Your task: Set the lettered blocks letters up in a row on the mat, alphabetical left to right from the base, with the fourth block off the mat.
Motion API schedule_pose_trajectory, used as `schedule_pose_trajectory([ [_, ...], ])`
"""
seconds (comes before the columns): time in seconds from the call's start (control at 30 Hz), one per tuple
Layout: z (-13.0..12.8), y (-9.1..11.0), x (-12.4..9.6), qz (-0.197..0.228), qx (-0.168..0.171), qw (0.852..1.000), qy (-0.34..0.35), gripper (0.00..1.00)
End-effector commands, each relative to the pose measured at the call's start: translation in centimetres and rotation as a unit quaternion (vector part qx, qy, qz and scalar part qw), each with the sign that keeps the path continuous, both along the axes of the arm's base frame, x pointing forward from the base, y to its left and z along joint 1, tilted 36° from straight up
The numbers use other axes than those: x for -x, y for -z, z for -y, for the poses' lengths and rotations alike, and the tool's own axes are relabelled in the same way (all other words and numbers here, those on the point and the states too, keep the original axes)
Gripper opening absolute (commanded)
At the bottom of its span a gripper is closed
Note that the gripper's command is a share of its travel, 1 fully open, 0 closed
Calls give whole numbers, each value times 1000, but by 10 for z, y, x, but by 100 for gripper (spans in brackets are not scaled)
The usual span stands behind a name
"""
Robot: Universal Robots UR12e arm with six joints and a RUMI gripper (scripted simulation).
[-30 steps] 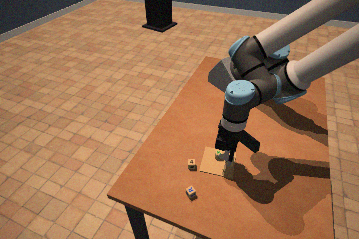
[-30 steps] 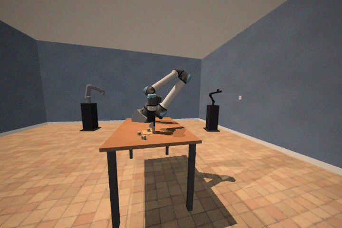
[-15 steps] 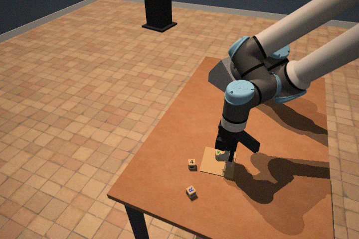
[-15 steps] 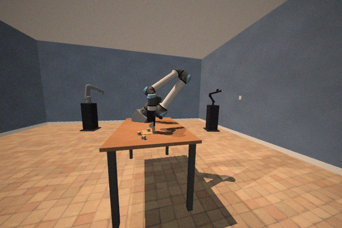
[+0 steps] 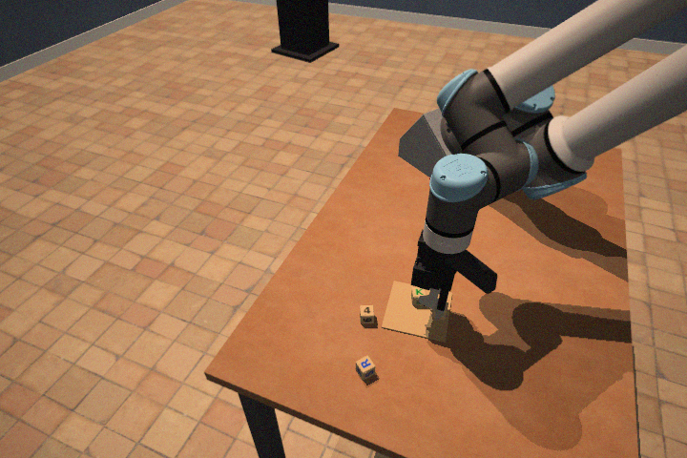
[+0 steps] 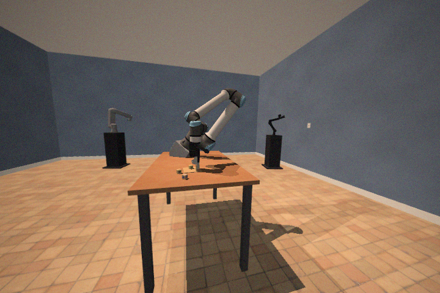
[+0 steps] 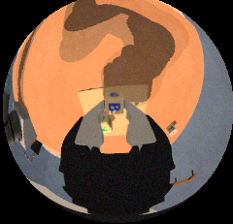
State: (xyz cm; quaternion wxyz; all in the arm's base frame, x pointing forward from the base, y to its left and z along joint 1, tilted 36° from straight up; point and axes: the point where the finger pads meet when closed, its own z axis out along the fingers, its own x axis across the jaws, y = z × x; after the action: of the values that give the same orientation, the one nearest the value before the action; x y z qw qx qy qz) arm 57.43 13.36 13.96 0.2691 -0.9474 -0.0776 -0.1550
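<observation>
A tan mat [image 5: 406, 313] lies near the table's front left. My gripper [image 5: 439, 316] stands upright over the mat's right edge and is shut on a block that sits in shadow. In the wrist view this block [image 7: 115, 108] shows between the fingertips with a blue mark that I cannot read. The green K block [image 5: 420, 294] sits on the mat right beside the fingers; its green mark shows by one finger in the wrist view [image 7: 105, 128]. The 4 block [image 5: 366, 314] stands off the mat to its left. The blue R block [image 5: 364, 368] lies nearer the table's front edge.
The arm's grey base [image 5: 423, 143] stands at the table's far end. The table's front edge [image 5: 301, 410] runs close to the R block. Two other arms on black pedestals [image 6: 115, 148] [image 6: 273, 150] stand far off on the floor.
</observation>
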Motion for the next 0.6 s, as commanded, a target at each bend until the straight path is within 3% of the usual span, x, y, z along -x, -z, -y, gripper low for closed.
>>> schedule_pose_trajectory([
  [0.0, 0, 0, -1, 0, 0, 1000, 0, 9],
  [0.57, -1, 2, -1, 0, 0, 1000, 0, 9],
])
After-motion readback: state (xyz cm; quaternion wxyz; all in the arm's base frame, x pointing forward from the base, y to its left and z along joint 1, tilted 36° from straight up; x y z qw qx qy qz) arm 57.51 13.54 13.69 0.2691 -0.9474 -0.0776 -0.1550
